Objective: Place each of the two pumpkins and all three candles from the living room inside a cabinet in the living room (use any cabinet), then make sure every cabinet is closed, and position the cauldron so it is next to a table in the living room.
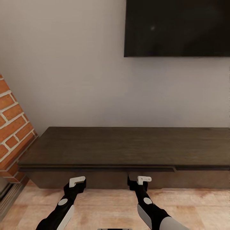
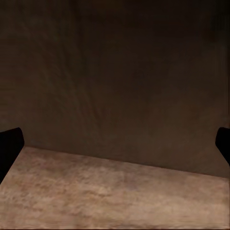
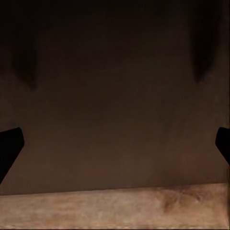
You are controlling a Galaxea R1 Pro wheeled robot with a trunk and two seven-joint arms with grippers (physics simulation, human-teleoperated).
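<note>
One dark cabinet [image 1: 127, 147], wood floor [image 1: 108, 207].

**What I can't make out from here**

The cabinet [image 1: 127, 147] runs off the head view's right edge, as does the black screen [image 1: 177, 27] at the top. My grippers' fingertips are visible against the cabinet front. In both wrist views I see only finger [image 2: 9, 143] slivers at the frame edges.

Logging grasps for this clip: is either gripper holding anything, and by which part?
Nothing is held: left gripper and right gripper are open, facing the cabinet front.
</note>
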